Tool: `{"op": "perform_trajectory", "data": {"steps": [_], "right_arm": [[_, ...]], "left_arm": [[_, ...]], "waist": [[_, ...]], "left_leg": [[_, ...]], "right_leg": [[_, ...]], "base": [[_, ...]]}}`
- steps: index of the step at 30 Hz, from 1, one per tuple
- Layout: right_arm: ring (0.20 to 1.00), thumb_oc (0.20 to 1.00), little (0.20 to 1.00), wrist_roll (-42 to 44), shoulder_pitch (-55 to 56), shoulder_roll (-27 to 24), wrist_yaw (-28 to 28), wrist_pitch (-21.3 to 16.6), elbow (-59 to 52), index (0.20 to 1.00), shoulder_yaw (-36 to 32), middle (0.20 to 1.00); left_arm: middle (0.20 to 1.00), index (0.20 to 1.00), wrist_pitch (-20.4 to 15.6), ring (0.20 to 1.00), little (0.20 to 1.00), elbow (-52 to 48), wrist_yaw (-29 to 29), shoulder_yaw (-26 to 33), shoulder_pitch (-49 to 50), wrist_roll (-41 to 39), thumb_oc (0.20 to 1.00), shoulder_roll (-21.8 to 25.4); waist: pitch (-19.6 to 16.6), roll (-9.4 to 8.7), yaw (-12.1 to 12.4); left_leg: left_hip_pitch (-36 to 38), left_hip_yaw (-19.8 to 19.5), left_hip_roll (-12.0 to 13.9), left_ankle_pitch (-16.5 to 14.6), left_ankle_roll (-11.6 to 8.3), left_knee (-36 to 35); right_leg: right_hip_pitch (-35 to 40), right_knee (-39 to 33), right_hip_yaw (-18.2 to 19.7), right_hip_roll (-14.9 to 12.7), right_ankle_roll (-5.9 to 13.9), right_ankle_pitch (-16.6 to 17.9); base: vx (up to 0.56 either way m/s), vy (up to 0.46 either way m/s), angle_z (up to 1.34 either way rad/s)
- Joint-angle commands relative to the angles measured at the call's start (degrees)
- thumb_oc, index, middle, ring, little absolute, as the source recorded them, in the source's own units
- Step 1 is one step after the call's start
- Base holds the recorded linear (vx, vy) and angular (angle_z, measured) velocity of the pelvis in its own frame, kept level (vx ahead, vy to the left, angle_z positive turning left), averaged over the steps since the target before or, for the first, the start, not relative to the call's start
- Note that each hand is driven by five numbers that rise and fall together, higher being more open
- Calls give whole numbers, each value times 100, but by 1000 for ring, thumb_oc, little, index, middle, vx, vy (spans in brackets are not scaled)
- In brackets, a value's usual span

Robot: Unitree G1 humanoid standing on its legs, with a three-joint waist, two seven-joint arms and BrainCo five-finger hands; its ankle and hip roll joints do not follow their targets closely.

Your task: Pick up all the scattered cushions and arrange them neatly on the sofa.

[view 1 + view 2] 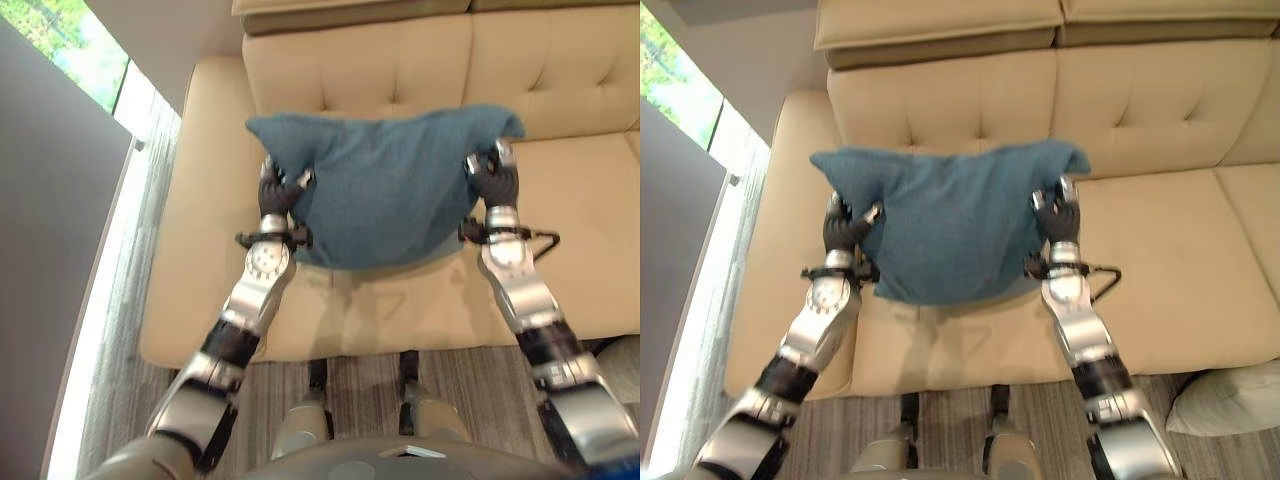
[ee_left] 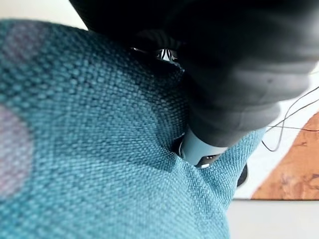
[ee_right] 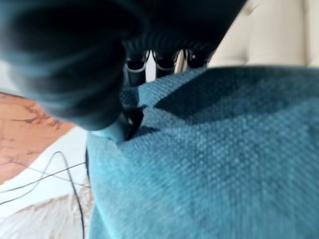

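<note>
A teal woven cushion [image 1: 385, 185] hangs in the air over the seat of the cream sofa [image 1: 590, 230], in front of its tufted backrest. My left hand [image 1: 277, 190] grips the cushion's left edge, and my right hand [image 1: 492, 172] grips its right edge near the top corner. Both hold it spread between them, with its bottom sagging just above the seat. In the left wrist view the teal cloth [image 2: 99, 149] bulges round my thumb [image 2: 202, 149]. In the right wrist view the same cloth [image 3: 224, 159] is pinched under my hand's dark cover.
A pale grey-white cushion [image 1: 1230, 400] lies on the striped floor by the sofa's front right corner. A window [image 1: 75, 40] and a grey wall stand to the left. The sofa seat to the right of the held cushion is bare.
</note>
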Motion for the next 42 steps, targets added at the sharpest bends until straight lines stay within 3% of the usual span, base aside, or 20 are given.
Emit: {"op": "perform_trajectory", "data": {"steps": [1, 3, 8, 22, 23, 24, 25, 26, 32, 36, 40, 42], "right_arm": [[200, 200, 200, -243, -967, 146, -323, -473, -263, 200, 377, 200], [200, 200, 200, -249, -1906, -55, -561, -406, 248, 200, 515, 200], [200, 200, 200, -260, -2658, -245, -705, -351, 727, 200, 702, 200], [200, 200, 200, -289, -2917, -54, -699, -275, 1474, 200, 914, 200], [200, 200, 200, -324, -3006, -108, -693, -242, 1545, 200, 953, 200], [526, 526, 526, -392, -3312, -303, -744, -168, 1897, 526, 1072, 526], [580, 580, 580, -389, -3331, -305, -745, -175, 1911, 580, 1074, 580], [1000, 1000, 1000, -444, -3702, -573, -813, -51, 2239, 1000, 1198, 1000], [1000, 1000, 1000, -499, -4389, -1348, -1032, 358, 3057, 1000, 1446, 1000], [1000, 1000, 1000, -416, -4681, -2079, -789, 669, 3963, 1000, 1927, 1000], [1000, 1000, 1000, -434, -4305, -2597, -564, 739, 4051, 1000, 1985, 1000], [1000, 1000, 1000, -420, -3623, -2816, -556, 657, 3719, 1000, 1503, 1000]], "left_arm": [[200, 200, -748, 200, 200, 53, 159, -464, -1229, 242, 200, 143], [200, 200, -863, 200, 200, 665, 346, -541, -2002, 113, 200, 401], [200, 200, -927, 200, 200, 1196, 394, -681, -2586, 33, 200, 561], [200, 200, -723, 200, 200, 1915, 300, -978, -3157, 159, 200, 717], [677, 677, -668, 677, 677, 1998, 236, -1046, -3262, 176, 677, 793], [1000, 1000, -538, 1000, 1000, 2400, 135, -1205, -3648, 203, 1000, 939], [1000, 1000, -543, 1000, 1000, 2414, 130, -1206, -3667, 198, 1000, 939], [1000, 1000, -452, 1000, 1000, 2760, 130, -1319, -4091, 240, 1000, 1134], [1000, 1000, -337, 1000, 1000, 3458, 186, -1225, -4426, 33, 1000, 1561], [1000, 1000, -197, 1000, 1000, 4106, 106, -1139, -4431, -53, 1000, 2027], [1000, 1000, -260, 1000, 1000, 3906, 13, -901, -3868, -41, 1000, 2382], [1000, 1000, -290, 1000, 1000, 3511, 20, -571, -3261, 118, 1000, 2515]], "waist": [[-250, -339, 40], [-345, -327, 57], [-317, -352, 98], [-244, -330, 84], [-256, -320, 80], [-284, -316, 90], [-279, -316, 91], [-302, -311, 96], [-322, -333, 147], [-408, -395, 195], [-458, -426, 205], [-497, -449, 174]], "left_leg": [[-23, 137, -338, -473, -149, 27], [-487, 95, -409, -359, -211, 27], [-843, 47, -461, -219, -285, 27], [-1402, 37, -499, -46, -361, 27], [-1466, 50, -501, -35, -365, 27], [-1596, 54, -502, -2, -369, 27], [-1603, 54, -502, -1, -369, 27], [-1696, 63, -501, 31, -379, 27], [-1745, 29, -527, 65, -398, 27], [-1671, 33, -536, 79, -439, 27], [-1502, 50, -532, 51, -469, 27], [-1367, 75, -519, -9, -461, 27]], "right_leg": [[-297, 36, 48, -141, 592, -298], [-720, 36, 29, -131, 605, -191], [-1061, 36, 19, -167, 644, -114], [-1661, 36, -8, -216, 714, 25], [-1725, 36, -15, -223, 729, 44], [-1853, 36, -18, -229, 750, 83], [-1860, 36, -18, -229, 750, 84], [-1955, 36, -36, -239, 783, 107], [-2036, 36, -51, -229, 821, 131], [-1956, 36, -105, -243, 838, 151], [-1759, 36, -159, -233, 834, 113], [-1620, 36, -202, -237, 822, 85]], "base": [[-63, 24, 6], [-55, 32, 2], [-18, 14, 6], [1, 0, 0], [0, 0, 0], [0, 0, 0], [-34, -13, -2], [0, 0, 0], [-6, -2, 0], [1, -29, 1], [16, -22, 6], [21, -34, 14]]}}
